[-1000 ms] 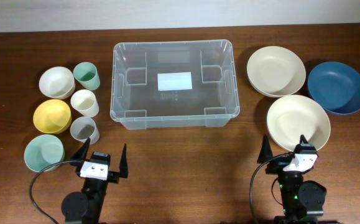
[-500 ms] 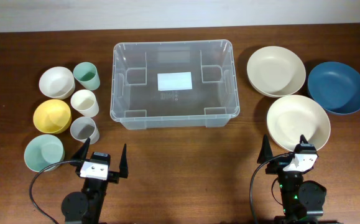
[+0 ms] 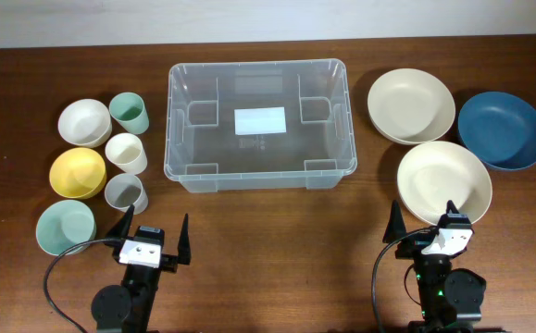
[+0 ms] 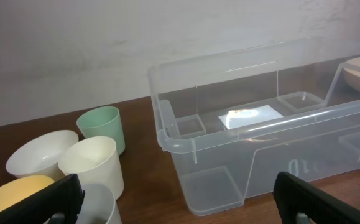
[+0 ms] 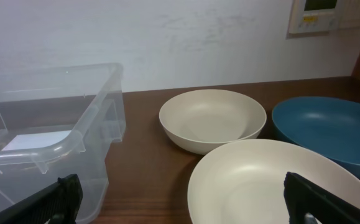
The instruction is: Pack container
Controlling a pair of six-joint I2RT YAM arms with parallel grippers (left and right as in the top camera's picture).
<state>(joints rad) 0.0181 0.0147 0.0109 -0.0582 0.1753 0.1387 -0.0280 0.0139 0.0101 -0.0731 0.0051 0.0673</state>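
The clear plastic container (image 3: 258,176) stands empty at the table's middle back, a white label on its base; it also shows in the left wrist view (image 4: 248,134) and the right wrist view (image 5: 46,152). My left gripper (image 3: 152,238) is open and empty near the front edge, left of centre, beside a grey cup (image 3: 125,193). My right gripper (image 3: 423,220) is open and empty at the front right, at the near rim of a cream plate (image 3: 443,180).
On the left are a white bowl (image 3: 83,121), a yellow bowl (image 3: 77,172), a pale green bowl (image 3: 65,227), a green cup (image 3: 130,113) and a cream cup (image 3: 126,153). On the right are a cream bowl (image 3: 411,105) and a blue bowl (image 3: 502,129).
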